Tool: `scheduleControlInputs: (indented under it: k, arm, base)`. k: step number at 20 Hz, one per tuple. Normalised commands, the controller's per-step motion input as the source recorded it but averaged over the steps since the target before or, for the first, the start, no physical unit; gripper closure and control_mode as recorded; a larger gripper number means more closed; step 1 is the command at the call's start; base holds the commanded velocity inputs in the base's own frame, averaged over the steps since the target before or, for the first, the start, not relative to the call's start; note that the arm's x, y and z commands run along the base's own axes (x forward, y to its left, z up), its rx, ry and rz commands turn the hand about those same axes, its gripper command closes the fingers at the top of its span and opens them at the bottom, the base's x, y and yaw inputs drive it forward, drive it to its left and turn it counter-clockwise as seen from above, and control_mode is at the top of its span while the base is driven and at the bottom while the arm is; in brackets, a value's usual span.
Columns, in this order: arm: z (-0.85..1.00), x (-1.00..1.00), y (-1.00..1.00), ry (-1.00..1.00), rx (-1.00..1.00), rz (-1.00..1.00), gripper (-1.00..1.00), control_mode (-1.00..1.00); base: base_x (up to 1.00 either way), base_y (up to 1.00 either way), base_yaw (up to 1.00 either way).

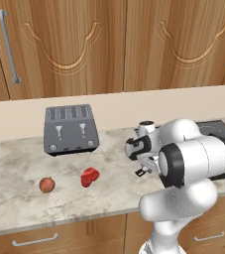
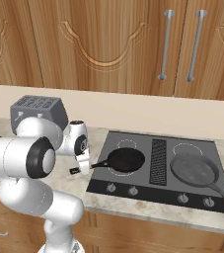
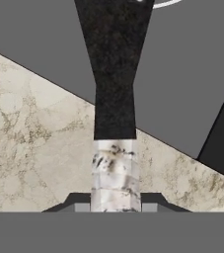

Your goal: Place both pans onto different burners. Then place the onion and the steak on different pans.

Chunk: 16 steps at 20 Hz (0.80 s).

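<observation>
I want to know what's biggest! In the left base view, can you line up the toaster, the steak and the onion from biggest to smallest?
1. The toaster, biggest by far.
2. The steak.
3. The onion, a little smaller than the steak.
The toaster sits farther from the camera and still looks largest.

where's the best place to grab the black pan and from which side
By the silver tip of the long handle, from above: it juts off the cooktop over the counter. The gripper is shut there now, with the black pan on a burner.
</observation>
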Motion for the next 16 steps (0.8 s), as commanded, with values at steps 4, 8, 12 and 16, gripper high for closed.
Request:
scheduleControlInputs:
  k: [4, 8, 12, 16]
  arm:
    - [0.00, 0.00, 0.00, 0.00, 0.00, 0.00, 1.00, -1.00]
    - [0.00, 0.00, 0.00, 0.00, 0.00, 0.00, -1.00, -1.00]
    - [0.00, 0.00, 0.00, 0.00, 0.00, 0.00, -1.00, -1.00]
    - [0.09, 0.00, 0.00, 0.00, 0.00, 0.00, -1.00, -1.00]
  base:
    - [0.00, 0.00, 0.00]
    - [0.00, 0.00, 0.00]
    - [0.00, 0.00, 0.00]
    - [0.00, 0.00, 0.00]
